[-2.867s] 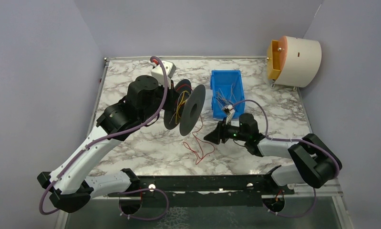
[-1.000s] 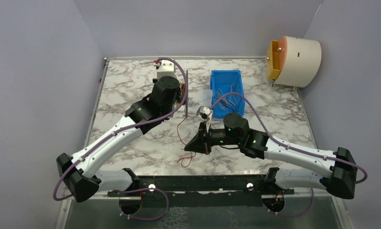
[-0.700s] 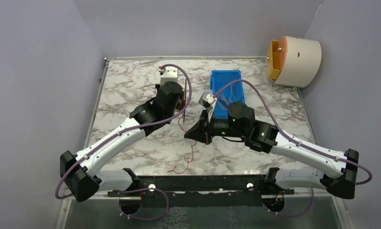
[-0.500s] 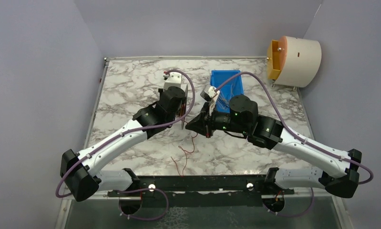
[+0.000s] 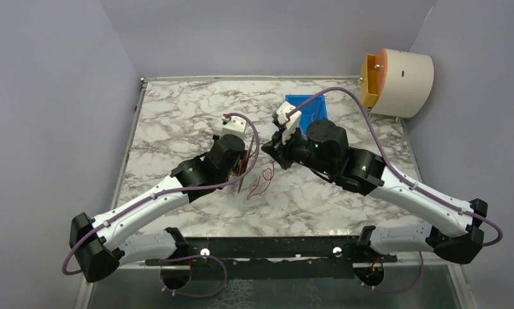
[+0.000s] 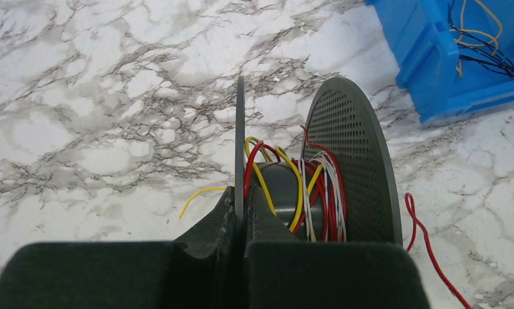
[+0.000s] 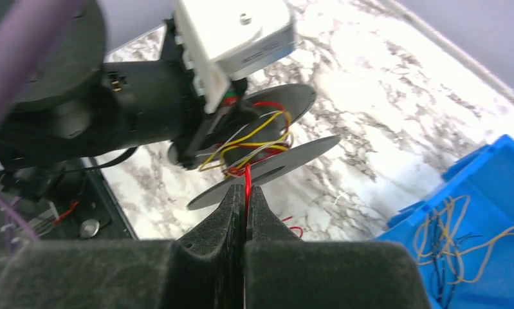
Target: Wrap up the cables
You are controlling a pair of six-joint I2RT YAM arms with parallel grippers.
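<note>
Clamping spool (image 6: 352, 174), right fingers (image 7: 231, 222) pinching cable (image 7: 247, 180)

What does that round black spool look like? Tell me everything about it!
The spool is two thin, dark grey, plastic-looking discs joined by a grey core; one disc is dotted with tiny holes. Red, yellow and white cables are wound loosely round the core. The left claw pinches the other disc's rim, and the right claw grips one red cable leading to it.

I work at a white bench (image 5: 177, 116) veined in grey like marble, closed in by plain lavender-grey walls (image 5: 260, 38) at left, back and right. A black rail (image 5: 273, 246) runs along its near edge. Soft, even light.
</note>
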